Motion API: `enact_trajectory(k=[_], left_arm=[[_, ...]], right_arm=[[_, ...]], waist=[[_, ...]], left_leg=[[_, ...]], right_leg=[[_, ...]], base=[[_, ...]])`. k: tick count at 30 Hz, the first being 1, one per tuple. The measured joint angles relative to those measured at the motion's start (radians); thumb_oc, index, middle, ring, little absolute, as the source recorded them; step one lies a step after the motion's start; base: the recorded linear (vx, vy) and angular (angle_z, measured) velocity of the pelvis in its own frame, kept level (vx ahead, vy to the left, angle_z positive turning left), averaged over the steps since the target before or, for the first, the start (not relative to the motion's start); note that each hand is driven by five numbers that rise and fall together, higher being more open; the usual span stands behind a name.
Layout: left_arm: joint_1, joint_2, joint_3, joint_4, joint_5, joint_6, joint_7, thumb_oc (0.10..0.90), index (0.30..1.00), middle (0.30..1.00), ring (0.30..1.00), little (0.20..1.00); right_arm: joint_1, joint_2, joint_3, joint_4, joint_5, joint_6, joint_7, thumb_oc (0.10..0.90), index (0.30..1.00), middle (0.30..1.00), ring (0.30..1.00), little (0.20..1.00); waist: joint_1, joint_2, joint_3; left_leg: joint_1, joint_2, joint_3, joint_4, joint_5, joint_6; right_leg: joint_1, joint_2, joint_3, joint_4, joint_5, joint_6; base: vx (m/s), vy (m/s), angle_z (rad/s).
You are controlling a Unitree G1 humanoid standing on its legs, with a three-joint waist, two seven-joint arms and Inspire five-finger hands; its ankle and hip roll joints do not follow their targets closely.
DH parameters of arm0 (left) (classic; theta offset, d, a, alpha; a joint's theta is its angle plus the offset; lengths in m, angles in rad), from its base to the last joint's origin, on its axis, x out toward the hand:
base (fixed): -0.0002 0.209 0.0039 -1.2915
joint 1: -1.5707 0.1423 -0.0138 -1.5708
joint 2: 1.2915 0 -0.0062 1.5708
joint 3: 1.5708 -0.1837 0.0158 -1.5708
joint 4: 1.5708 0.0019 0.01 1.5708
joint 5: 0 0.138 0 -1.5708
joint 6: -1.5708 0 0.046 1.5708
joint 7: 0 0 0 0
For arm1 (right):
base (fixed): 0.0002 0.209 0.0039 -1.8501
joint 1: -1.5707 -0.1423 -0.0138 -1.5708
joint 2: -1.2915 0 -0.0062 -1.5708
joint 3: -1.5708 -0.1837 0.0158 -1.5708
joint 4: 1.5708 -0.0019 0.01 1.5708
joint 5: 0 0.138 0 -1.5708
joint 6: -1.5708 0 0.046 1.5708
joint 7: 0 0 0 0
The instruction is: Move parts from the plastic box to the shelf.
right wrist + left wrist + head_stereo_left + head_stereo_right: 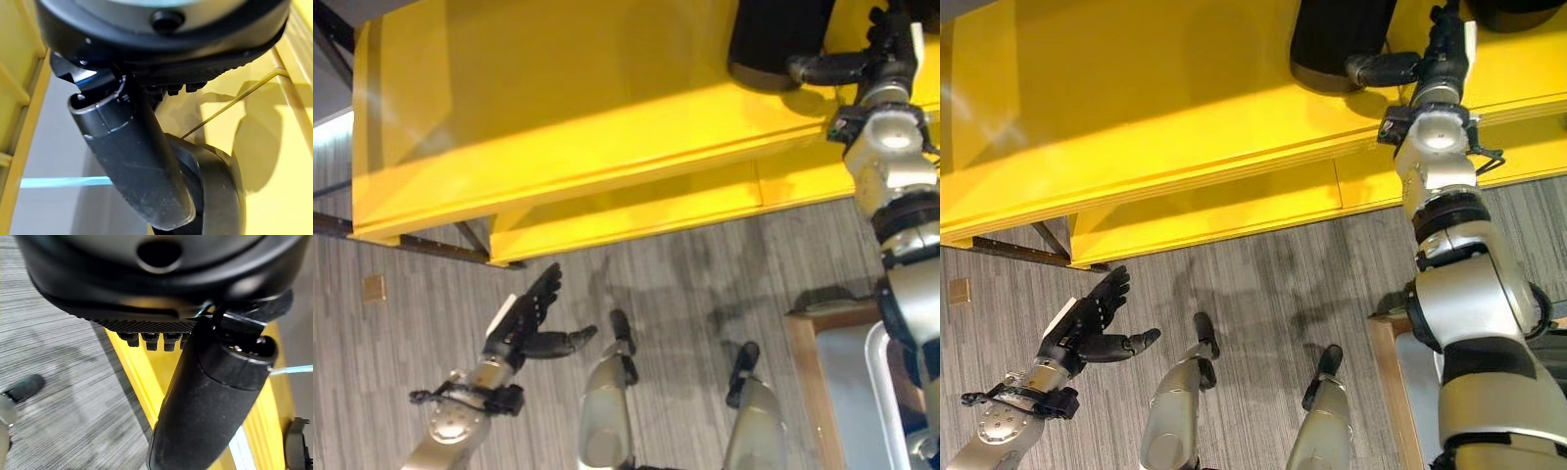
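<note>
A black cylindrical part [1337, 44] stands on the top board of the yellow shelf [1136, 127], far and to the right, just back from the board's near edge. The right hand [1430, 61] is raised to it — the thumb lies along the part's lower side, touching it, and the right wrist view shows that thumb [137, 161] pressed against the dark rounded part [215, 186], with fingertips past it over the yellow board. The fingers do not curl round the part.

The shelf's near edge runs long and slanted across the scene, a lower yellow board stepping out beneath it. Left of the part the top board is bare.

The left hand [1092, 328] hangs low and near on the left over grey floor [1263, 284], fingers straight and spread, holding nothing — well apart from the shelf's edge.

At the near right a wooden-edged table corner [1386, 367] juts in beside the right arm.
</note>
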Motion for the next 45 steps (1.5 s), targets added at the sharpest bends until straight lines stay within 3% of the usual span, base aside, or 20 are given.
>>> enact_trajectory(k=[10,22,32,39,45], left_arm=[[-0.002,0.001,-0.006,-0.001,0.000,0.000,0.002,0.900,1.000,1.000,1.000,1.000],[0.006,0.001,-0.005,-0.002,0.001,0.000,0.020,0.900,1.000,1.000,1.000,1.000],[0.017,0.000,-0.005,0.001,0.002,0.000,0.021,0.900,1.000,1.000,1.000,1.000],[0.017,0.000,-0.005,0.003,0.002,-0.001,0.022,0.900,1.000,1.000,1.000,1.000],[0.017,0.000,-0.005,0.003,0.001,-0.001,0.018,0.900,1.000,1.000,1.000,1.000]], right_arm=[[-0.038,0.015,0.004,0.072,0.042,0.003,0.012,0.900,1.000,1.000,1.000,1.000],[-0.058,-0.048,-0.041,0.150,0.043,0.001,0.000,0.900,1.000,1.000,1.000,1.000],[-0.065,-0.080,-0.032,0.157,-0.012,-0.006,-0.003,0.900,1.000,1.000,1.000,1.000],[-0.065,-0.107,-0.011,0.174,-0.044,0.002,-0.003,0.900,1.000,1.000,1.000,1.000],[-0.067,-0.115,0.074,0.178,-0.131,0.019,0.010,0.900,1.000,1.000,1.000,1.000]], waist=[[0.030,0.001,-0.001],[0.081,0.011,-0.006],[0.101,0.042,-0.010],[0.107,0.042,-0.010],[0.107,0.042,-0.010]], left_leg=[[-0.017,-0.001,-0.034,-0.016,0.025,-0.002],[-0.052,-0.025,-0.069,-0.034,0.038,-0.003],[-0.080,-0.037,-0.091,-0.027,0.041,-0.003],[-0.087,-0.047,-0.114,-0.026,0.046,-0.003],[-0.089,-0.048,-0.119,-0.024,0.050,-0.003]], right_leg=[[-0.020,-0.004,-0.024,0.057,-0.030,-0.010],[-0.066,-0.035,-0.048,0.130,-0.076,-0.020],[-0.088,-0.051,-0.060,0.163,-0.093,-0.020],[-0.086,-0.065,-0.079,0.186,-0.108,-0.021],[-0.085,-0.067,-0.082,0.193,-0.109,-0.019]], base=[[0.01,-0.014,0.08],[-0.01,0.004,0.11],[-0.01,0.005,0.05],[0.00,0.018,0.10],[0.00,0.002,0.01]])
